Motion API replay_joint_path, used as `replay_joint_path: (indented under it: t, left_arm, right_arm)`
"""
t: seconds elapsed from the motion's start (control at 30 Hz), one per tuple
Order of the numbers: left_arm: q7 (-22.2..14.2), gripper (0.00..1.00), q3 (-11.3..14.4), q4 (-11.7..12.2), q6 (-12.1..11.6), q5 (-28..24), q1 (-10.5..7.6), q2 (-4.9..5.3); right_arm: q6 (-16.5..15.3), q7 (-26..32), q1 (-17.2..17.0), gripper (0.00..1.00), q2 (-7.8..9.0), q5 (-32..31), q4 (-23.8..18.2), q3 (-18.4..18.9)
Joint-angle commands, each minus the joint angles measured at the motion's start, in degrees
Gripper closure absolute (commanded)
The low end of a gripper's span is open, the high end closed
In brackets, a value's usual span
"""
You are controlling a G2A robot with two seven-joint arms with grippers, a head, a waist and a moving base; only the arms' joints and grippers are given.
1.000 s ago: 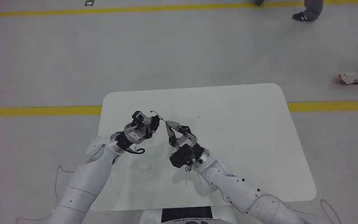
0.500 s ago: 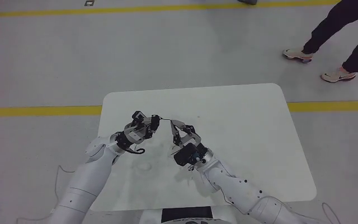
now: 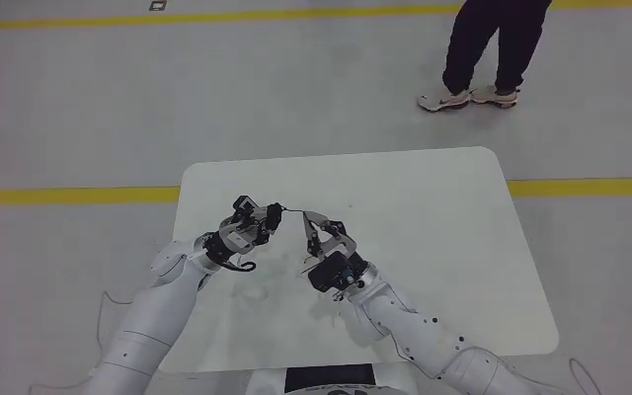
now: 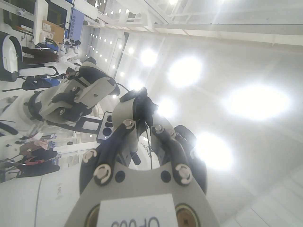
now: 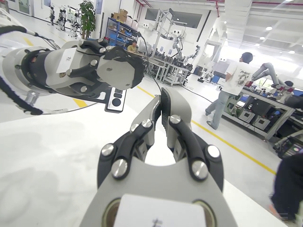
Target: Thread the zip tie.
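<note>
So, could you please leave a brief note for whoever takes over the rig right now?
Left gripper: jaws shut on the thin black plastic zip tie, held above the white table.
Right gripper: jaws shut on the same tie, close beside the left.
Done: the tie is off the table, gripped by both arms.
Left: I cannot tell whether the tail has entered the head; check that, then feed it through.

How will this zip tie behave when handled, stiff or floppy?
Probably springy, not limp: the zip tie arcs smoothly between the left hand and right hand without sagging. Likely light, being so thin. It may twist or slip, pinched only at the tips.
</note>
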Motion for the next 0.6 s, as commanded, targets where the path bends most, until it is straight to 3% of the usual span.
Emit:
replay_joint_path:
  t: [0.0, 0.57]
  left_arm:
    - [0.00, 1.00, 0.00, 0.00, 0.00, 0.00, 0.00, 0.00]
    - [0.00, 1.00, 0.00, 0.00, 0.00, 0.00, 0.00, 0.00]
  right_arm:
    - [0.00, 0.00, -0.16, 1.00, 0.04, 0.00, -0.02, 0.20]
    - [0.00, 0.31, -1.55, 1.00, 0.36, 0.00, -0.25, 1.86]
